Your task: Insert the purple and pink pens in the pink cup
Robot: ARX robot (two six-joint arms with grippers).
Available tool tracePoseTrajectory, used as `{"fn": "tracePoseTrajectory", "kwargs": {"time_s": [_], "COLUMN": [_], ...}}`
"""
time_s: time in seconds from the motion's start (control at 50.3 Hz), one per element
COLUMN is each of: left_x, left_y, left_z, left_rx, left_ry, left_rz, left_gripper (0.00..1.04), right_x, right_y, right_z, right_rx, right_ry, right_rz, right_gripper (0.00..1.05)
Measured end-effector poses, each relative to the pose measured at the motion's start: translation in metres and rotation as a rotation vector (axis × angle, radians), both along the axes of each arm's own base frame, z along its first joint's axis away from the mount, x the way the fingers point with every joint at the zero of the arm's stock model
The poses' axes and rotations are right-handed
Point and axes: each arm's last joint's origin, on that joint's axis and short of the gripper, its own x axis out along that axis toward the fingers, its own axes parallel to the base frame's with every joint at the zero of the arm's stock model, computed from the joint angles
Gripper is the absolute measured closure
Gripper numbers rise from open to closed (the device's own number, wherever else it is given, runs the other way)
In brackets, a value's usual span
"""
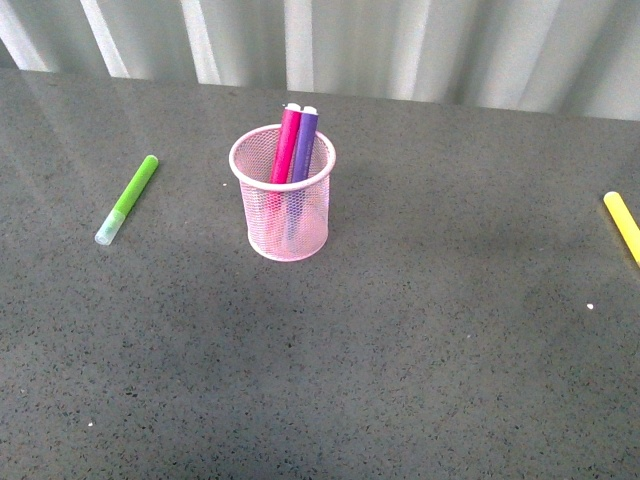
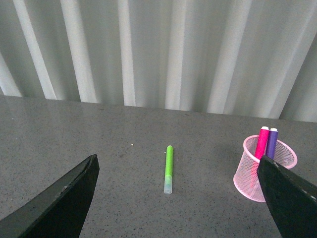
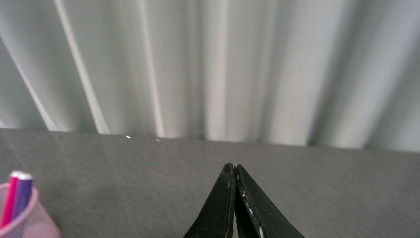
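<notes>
Two pens, the pink pen (image 1: 286,143) and the purple pen (image 1: 305,143), already stand side by side in the pink cup (image 1: 283,210), leaning on its far rim, so your job looks finished. The cup sits upright on the grey table (image 1: 400,330), with a green marker (image 1: 127,199) and a yellow marker (image 1: 622,224) lying well apart from it. Your left gripper (image 2: 178,198) is spread wide and empty; your right gripper (image 3: 234,198) is pressed together, holding nothing.

Yellow marker (image 1: 622,224) cut by frame edge
</notes>
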Motion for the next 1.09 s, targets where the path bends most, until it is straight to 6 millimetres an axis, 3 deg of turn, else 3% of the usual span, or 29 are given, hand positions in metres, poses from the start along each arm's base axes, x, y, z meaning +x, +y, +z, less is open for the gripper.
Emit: {"fn": "tracePoseTrajectory", "kwargs": {"time_s": [0.458, 1.094], "left_x": [0.0, 0.0], "left_y": [0.0, 0.0], "left_z": [0.0, 0.0], "left_rx": [0.0, 0.0], "left_ry": [0.0, 0.0], "left_rz": [0.0, 0.0], "left_gripper": [0.07, 0.07], "right_x": [-0.03, -0.055], "right_y": [-0.019, -0.019], "right_z": [-0.015, -0.007], "right_rx": [0.001, 0.002], "right_ry": [-0.004, -0.035], "right_rz": [-0.005, -0.004], "right_gripper": [1.01, 1.01]}}
